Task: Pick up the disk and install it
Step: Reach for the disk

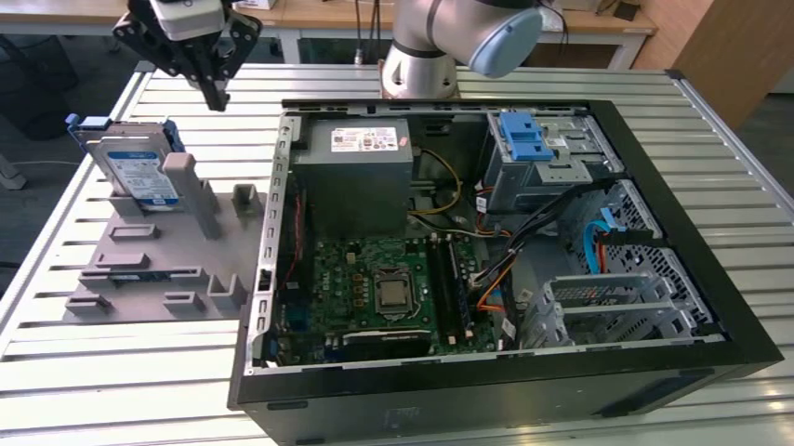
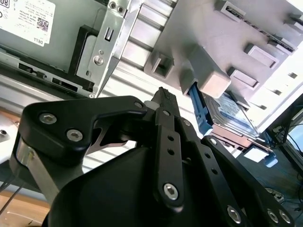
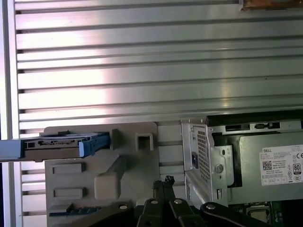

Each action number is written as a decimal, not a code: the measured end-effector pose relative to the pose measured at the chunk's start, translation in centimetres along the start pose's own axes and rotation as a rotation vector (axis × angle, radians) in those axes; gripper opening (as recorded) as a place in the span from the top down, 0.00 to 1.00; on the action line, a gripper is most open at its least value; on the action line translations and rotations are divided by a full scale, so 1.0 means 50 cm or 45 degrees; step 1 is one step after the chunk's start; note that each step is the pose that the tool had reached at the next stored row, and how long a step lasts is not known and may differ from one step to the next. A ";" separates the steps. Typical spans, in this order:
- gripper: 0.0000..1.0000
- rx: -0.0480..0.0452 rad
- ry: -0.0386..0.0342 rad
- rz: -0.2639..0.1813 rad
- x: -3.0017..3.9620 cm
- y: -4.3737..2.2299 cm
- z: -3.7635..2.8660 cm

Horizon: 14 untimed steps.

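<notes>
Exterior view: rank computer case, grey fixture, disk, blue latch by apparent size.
1. computer case
2. grey fixture
3. disk, standing upright in the fixture
4. blue latch
The gaps are clear; distance from the camera leaves no pair in doubt.

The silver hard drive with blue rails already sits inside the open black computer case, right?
No. In the exterior view the silver hard drive with blue rails stands in the grey plastic holder beside the open black computer case, not inside it.
</notes>
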<state>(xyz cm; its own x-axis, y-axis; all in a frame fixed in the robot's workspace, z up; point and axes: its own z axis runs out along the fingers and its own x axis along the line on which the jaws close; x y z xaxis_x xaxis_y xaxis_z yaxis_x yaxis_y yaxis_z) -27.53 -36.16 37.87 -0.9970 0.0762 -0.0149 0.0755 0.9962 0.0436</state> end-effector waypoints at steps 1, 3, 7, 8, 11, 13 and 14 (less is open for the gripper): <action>0.89 0.000 -0.0001 0.000 0.004 0.001 0.000; 0.89 0.000 -0.0002 0.000 0.013 0.006 0.001; 0.89 0.000 0.0003 0.000 0.027 0.019 0.002; 0.89 0.000 0.0004 0.000 0.031 0.022 0.002; 0.89 0.000 0.0019 0.000 0.046 0.027 0.003; 0.89 0.000 0.0040 0.000 0.055 0.029 0.003; 0.89 0.000 0.0050 0.000 0.059 0.030 0.003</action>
<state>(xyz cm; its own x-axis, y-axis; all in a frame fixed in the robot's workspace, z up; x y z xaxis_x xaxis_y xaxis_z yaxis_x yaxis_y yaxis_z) -30.34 -34.44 37.73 -0.9970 0.0762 -0.0110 0.0756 0.9962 0.0433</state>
